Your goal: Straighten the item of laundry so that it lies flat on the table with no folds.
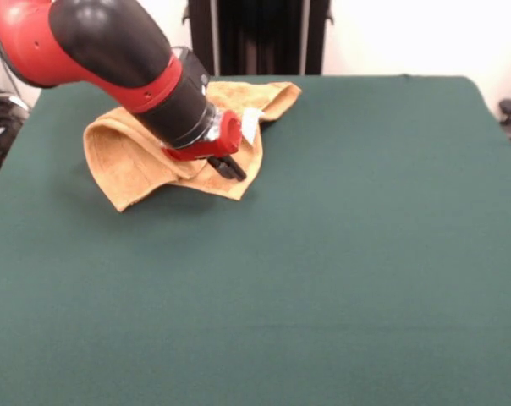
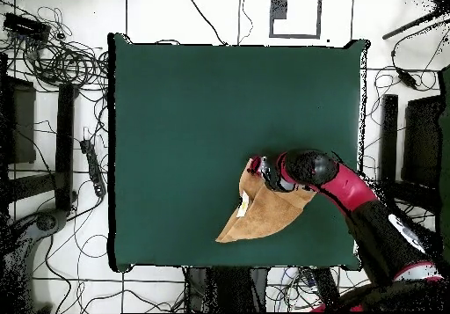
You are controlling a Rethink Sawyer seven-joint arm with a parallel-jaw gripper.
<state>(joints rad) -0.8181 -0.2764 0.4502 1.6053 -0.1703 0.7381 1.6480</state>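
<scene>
The tool [image 2: 256, 171] rests on the folded towel [image 2: 264, 215] near the table [image 2: 176, 108] edge.

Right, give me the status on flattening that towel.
Done: nothing that shows; the towel lies doubled over near the table's edge, its white tag showing. In hand: the gripper is down on the cloth, though whether it grips a layer cannot be told. Left: open the folded layers and spread the whole towel flat on the green surface.

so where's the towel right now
In the front view the towel lies folded at the table's far left, under the end effector; overhead it sits near the bottom edge, right of centre.
</scene>
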